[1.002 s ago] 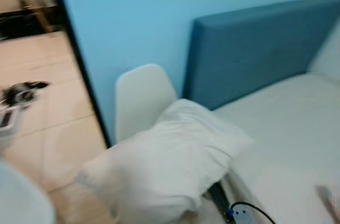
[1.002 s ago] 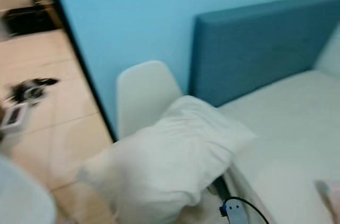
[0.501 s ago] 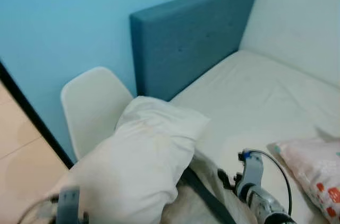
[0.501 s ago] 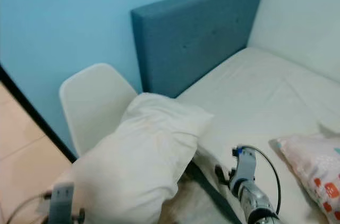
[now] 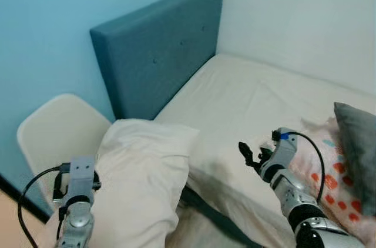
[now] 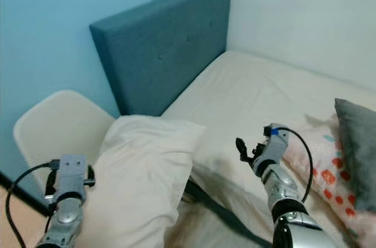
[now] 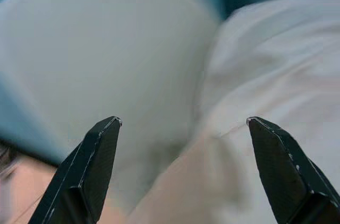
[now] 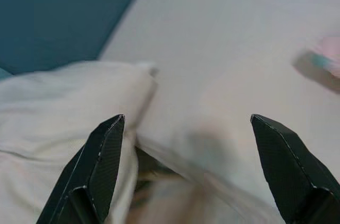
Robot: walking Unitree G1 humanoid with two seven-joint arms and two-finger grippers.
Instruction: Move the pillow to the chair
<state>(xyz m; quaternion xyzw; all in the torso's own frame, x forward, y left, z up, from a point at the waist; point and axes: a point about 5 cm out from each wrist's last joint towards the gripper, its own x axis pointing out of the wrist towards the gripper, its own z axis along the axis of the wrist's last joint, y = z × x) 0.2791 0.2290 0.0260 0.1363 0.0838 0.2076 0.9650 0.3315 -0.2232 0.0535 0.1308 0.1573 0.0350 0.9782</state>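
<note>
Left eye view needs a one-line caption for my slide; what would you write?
White pillow rests on the white chair by the bed, between open left gripper and right gripper.

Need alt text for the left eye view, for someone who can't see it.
A white pillow lies on a white chair beside the bed. Both open tools, left tool and right tool, flank it without touching.

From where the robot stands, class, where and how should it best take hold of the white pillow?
Probably squeeze the white pillow across its long sides: left claw from the chair side, right claw from the bed side. It looks too wide and soft for one.
</note>
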